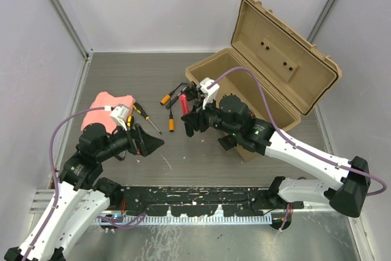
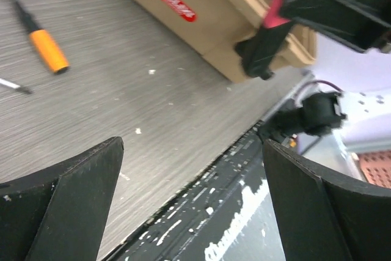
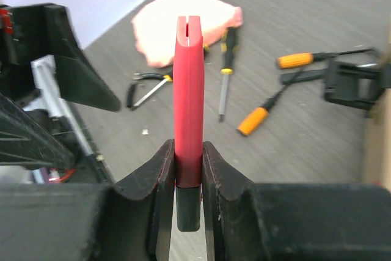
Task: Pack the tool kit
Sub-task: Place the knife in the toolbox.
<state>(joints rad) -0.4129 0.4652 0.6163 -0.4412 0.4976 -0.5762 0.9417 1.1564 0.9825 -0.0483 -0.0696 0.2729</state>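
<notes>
The tan ribbed case (image 1: 269, 99) stands open at the right, lid up; its front with the red label (image 2: 175, 2) shows in the left wrist view. My right gripper (image 1: 188, 116) is shut on a red-handled tool (image 1: 183, 103) and holds it above the table just left of the case; the red handle (image 3: 187, 102) stands upright between the fingers (image 3: 162, 169). My left gripper (image 1: 149, 139) is open and empty, well above the table, beside the pink cloth. Two orange-handled screwdrivers (image 1: 166, 98) (image 1: 171, 123), a black-and-yellow screwdriver (image 1: 143, 114) and pliers (image 3: 146, 87) lie on the table.
A pink folded cloth (image 1: 107, 105) lies at the left, beside the pliers. A black object (image 3: 351, 80) sits by the case's left front corner. A black rail (image 1: 195, 203) runs along the near table edge. Walls close in the left, back and right.
</notes>
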